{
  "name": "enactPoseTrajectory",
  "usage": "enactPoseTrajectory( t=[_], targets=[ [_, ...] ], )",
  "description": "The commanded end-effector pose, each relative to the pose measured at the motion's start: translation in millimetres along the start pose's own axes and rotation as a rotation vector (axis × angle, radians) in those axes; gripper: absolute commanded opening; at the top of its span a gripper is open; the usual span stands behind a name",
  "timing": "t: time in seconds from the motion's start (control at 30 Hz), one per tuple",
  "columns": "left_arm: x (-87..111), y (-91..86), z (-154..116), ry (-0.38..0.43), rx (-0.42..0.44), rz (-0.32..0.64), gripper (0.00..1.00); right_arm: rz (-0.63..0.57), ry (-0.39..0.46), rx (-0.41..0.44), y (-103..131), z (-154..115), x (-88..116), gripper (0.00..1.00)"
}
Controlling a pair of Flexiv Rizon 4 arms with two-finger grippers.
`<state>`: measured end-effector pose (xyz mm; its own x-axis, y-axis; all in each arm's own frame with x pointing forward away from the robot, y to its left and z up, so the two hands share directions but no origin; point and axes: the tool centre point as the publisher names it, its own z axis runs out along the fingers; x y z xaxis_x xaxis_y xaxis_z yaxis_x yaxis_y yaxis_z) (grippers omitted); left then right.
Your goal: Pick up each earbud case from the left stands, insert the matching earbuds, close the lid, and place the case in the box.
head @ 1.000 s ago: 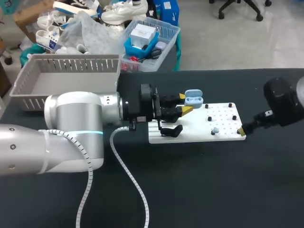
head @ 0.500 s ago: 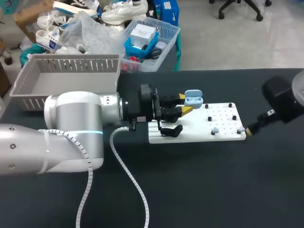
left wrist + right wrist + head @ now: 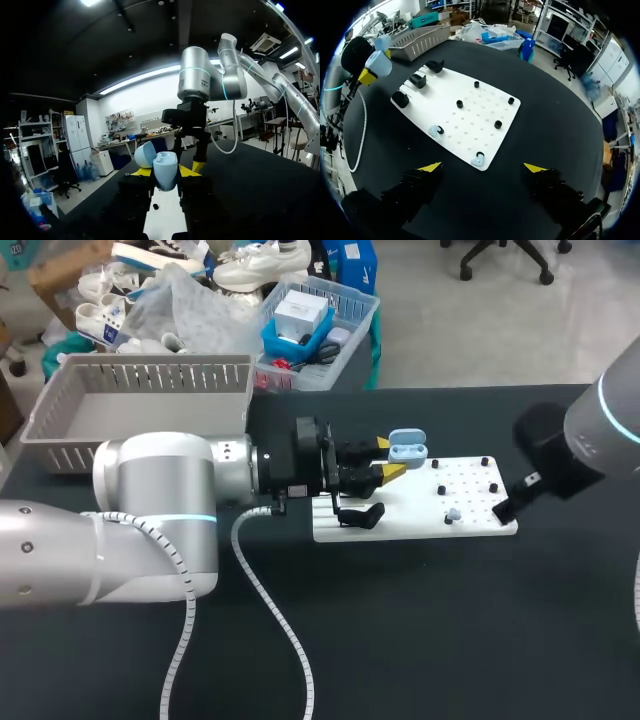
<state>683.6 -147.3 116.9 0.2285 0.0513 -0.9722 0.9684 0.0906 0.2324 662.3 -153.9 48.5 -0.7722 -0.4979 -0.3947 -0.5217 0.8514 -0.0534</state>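
The dark surface (image 3: 400, 640) carries a white board (image 3: 420, 528) at its middle, and everything here is placed from that board. The left arm (image 3: 150, 500) lies out from the board's left end. Its jaws are clamped on the open blue earbud case (image 3: 165, 171), which is held over the middle of the board's far edge with the lid tipped back. The grey basket (image 3: 60, 425) stands well beyond that same end. The right arm (image 3: 580, 440) hangs over the board's right end with its jaws spread wide and holding nothing. Black stands (image 3: 417, 80) sit along the board's left part, and black pegs (image 3: 498, 124) dot the rest.

Two pale earbuds lie on the board. One earbud (image 3: 436, 131) is towards the middle of the near edge. The corner earbud (image 3: 477, 161) is at the near-right corner, touching a peg and right at the rim.

That corner earbud is the likely next pick, and the risky one. A fingertip could strike the peg and fail to close. A glancing touch could push the small, smooth piece off the board. A crooked pinch would also leave it misaligned for the case's socket.
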Motion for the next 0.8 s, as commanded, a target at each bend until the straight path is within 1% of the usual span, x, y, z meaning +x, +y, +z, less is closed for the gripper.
enactPoseTrajectory(
  t=[0.03, 0.23, 0.3, 0.37, 0.53, 0.67, 0.7, 0.8],
  targets=[
    [0.4, -0.9, 0, -0.002, -0.005, 0.002, 0.00, 0.008, -0.007, 0.179, 4, 12, -4, 1.00],
    [0.4, -0.9, 0, -0.002, -0.005, 0.002, 0.00, 0.007, 0.013, 0.198, 7, 17, -6, 0.98],
    [0.4, -0.9, 0, -0.002, -0.005, 0.002, 0.00, 0.004, 0.019, 0.201, 8, 18, -5, 0.95],
    [0.4, -0.9, 0, -0.002, -0.005, 0.002, 0.00, -0.005, 0.042, 0.216, 9, 19, -4, 0.87],
    [0.4, -0.9, 0, -0.002, -0.005, 0.002, 0.00, -0.001, 0.054, 0.224, 12, 21, -1, 0.86],
    [0.4, -0.9, 0, -0.002, -0.005, 0.002, 0.00, 0.006, 0.057, 0.224, 16, 24, 1, 0.84],
    [0.4, -0.9, 0, -0.002, -0.005, 0.002, 0.00, 0.008, 0.058, 0.225, 16, 25, 1, 0.80],
    [0.4, -0.9, 0, -0.002, -0.005, 0.002, 0.00, 0.020, 0.053, 0.221, 17, 26, 4, 0.82]
  ],
)
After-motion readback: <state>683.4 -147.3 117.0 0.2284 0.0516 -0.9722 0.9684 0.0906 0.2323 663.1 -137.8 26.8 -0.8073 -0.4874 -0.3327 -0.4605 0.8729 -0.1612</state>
